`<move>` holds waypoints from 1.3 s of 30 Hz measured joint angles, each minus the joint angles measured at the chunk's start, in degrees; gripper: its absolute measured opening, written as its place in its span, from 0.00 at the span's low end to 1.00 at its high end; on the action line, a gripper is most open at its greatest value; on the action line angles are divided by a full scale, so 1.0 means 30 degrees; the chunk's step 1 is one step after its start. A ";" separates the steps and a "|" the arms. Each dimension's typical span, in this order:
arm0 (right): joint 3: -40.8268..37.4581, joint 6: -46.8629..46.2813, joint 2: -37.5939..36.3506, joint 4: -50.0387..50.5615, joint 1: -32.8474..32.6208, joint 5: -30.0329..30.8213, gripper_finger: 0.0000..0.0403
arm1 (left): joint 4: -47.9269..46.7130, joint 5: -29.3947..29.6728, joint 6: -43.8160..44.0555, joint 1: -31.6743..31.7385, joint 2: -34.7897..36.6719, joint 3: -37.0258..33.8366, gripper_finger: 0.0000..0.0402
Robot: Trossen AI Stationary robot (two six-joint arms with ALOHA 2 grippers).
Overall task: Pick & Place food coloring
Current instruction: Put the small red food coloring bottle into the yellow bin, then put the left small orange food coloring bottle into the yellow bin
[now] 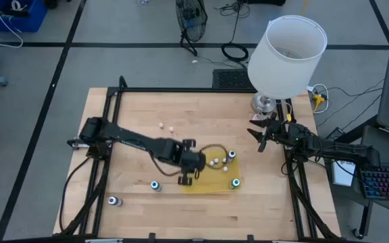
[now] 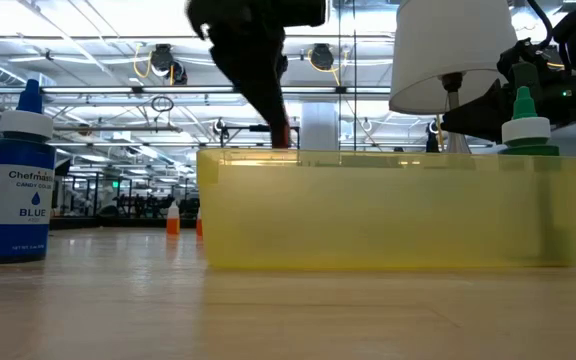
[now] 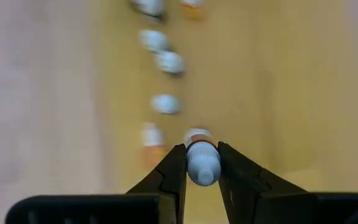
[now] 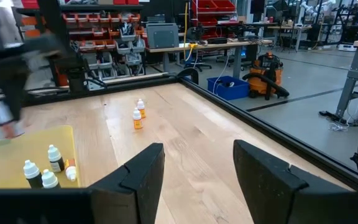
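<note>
While the wooden table point(image 1: 201, 108) bears a yellow tray point(image 1: 211, 183), left gripper point(image 3: 202, 171) above the tray, fingers clamped on a small white-capped bottle point(image 3: 202, 163), right gripper point(image 4: 197, 171) apart near the lamp point(image 1: 286, 54), more bottles point(image 4: 42, 168) in the tray.

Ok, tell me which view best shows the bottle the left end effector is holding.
Left wrist view: the bottle sits white cap forward between the left end effector's fingers, over the tray. High view hides it under the end effector. Low view shows only a red glimpse. Right wrist view blurs it.

Small bottles point(image 1: 215, 161) in tray point(image 1: 211, 185); two bottles point(image 1: 165, 126) behind tray; lamp point(image 1: 286, 50) at table's point(image 1: 140, 108) far right corner.
</note>
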State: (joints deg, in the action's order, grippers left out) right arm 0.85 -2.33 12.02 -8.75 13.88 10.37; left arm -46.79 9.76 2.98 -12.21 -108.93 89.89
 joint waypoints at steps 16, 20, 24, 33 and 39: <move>0.0004 0.0004 -0.0003 0.0000 -0.0004 0.0004 0.45 | -0.0069 -0.2037 0.1185 -0.0320 -0.3458 -0.0022 0.19; -0.0002 0.0000 -0.0002 0.0000 -0.0004 0.0001 0.45 | 0.0133 -0.3224 0.1201 -0.0265 -0.3726 -0.0081 0.19; 0.0000 0.0000 0.0004 0.0000 -0.0004 0.0000 0.45 | 0.0068 -0.3404 0.1258 -0.0282 -0.3816 -0.0087 0.20; -0.0003 0.0007 0.0019 0.0000 -0.0004 0.0000 0.45 | -0.0056 -0.3698 0.2117 -0.0277 -0.3779 -0.0109 0.31; -0.0001 0.0000 0.0019 0.0002 -0.0004 0.0004 0.45 | -0.0100 -0.3759 0.2288 -0.0184 -0.3779 -0.0109 0.40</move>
State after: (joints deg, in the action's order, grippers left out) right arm 0.85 -2.33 12.08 -8.75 13.87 10.38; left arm -47.09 -1.52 9.85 -12.76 -120.27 89.56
